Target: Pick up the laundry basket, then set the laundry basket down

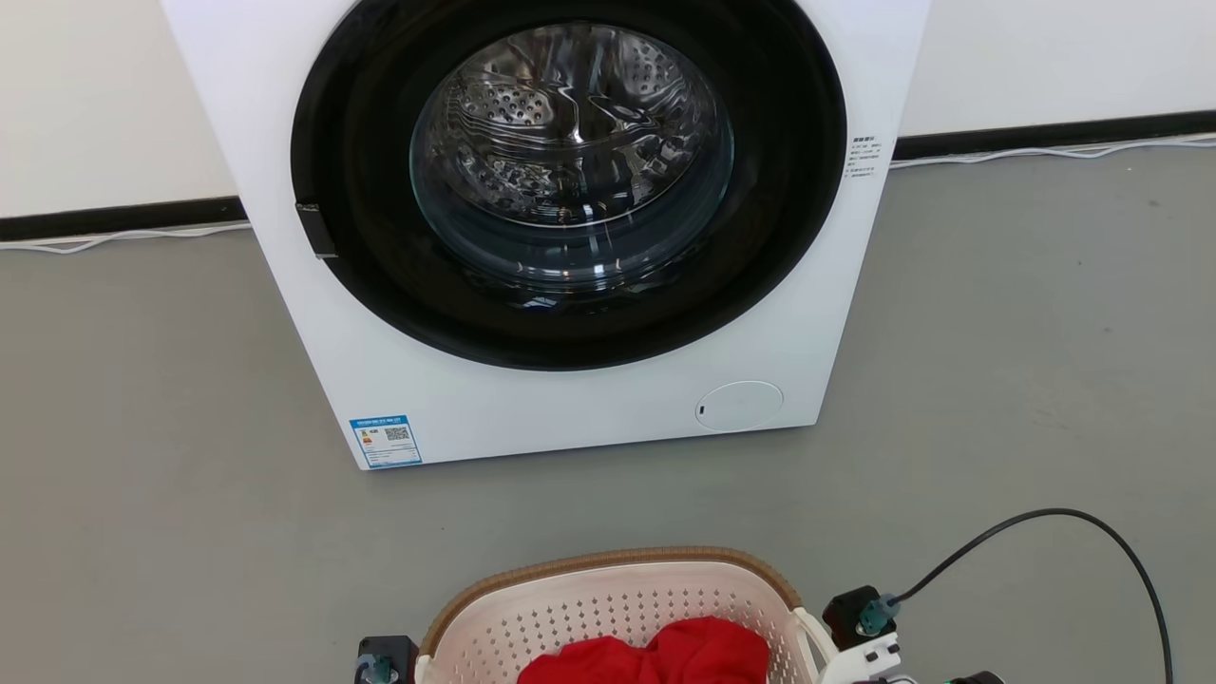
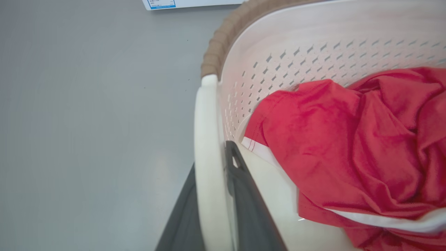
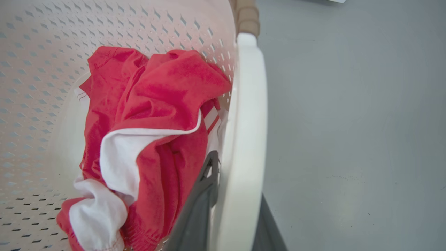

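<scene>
**Floor-level basket: light load, rigid handles**

Grey floor [image 1: 142,427] runs up to a white washing machine [image 1: 570,418]. The laundry basket [image 1: 608,608] is at the near edge, centred, holding a red garment [image 1: 665,655].

Left wrist view: the left gripper [image 2: 212,157] clamps the left loop handle [image 2: 205,115], one finger on each side.

Right wrist view: the right gripper [image 3: 237,174] pinches the right handle [image 3: 245,104] the same way.

The plastic looks stiff and probably light. The smooth handles could slip, so lift evenly.

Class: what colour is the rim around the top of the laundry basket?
Brown, woven-look rim on the cream laundry basket; the head view shows it best.
</scene>
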Tool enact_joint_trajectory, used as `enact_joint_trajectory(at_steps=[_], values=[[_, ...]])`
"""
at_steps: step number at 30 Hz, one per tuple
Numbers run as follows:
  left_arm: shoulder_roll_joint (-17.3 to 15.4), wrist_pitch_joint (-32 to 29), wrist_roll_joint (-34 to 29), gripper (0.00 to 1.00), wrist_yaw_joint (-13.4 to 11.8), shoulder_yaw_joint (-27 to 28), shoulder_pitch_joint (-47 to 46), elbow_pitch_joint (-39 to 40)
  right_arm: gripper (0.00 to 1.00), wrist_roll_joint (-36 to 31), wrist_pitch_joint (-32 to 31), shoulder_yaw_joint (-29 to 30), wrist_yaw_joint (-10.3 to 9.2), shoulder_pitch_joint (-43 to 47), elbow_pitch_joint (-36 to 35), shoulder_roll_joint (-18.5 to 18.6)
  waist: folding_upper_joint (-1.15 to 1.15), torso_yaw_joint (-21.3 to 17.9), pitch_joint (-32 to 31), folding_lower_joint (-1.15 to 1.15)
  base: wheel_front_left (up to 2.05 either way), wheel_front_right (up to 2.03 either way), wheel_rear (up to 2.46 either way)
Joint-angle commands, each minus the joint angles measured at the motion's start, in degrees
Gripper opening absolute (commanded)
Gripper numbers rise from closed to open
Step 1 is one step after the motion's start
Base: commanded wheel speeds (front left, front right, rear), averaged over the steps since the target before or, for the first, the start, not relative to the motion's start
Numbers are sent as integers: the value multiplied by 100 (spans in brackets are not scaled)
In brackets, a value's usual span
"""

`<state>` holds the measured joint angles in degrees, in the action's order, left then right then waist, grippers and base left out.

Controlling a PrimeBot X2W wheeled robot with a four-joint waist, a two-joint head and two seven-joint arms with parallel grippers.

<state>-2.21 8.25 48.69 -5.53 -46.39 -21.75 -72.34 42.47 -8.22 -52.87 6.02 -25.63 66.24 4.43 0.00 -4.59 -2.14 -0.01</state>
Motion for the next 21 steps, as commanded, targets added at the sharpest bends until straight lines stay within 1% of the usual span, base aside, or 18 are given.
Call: enact_joint_trajectory(at_steps=[1, 21], values=[[-66, 100, 42, 0, -20, 51, -345, 153, 0, -23, 9, -201, 147, 21, -126, -156, 0, 8, -5, 1, 0, 0, 0], [-66, 52, 530, 0, -29, -397, -513, 71, 0, 134, 88, -403, 147, -7, -67, -156, 0, 46, -16, 1, 0, 0, 0]])
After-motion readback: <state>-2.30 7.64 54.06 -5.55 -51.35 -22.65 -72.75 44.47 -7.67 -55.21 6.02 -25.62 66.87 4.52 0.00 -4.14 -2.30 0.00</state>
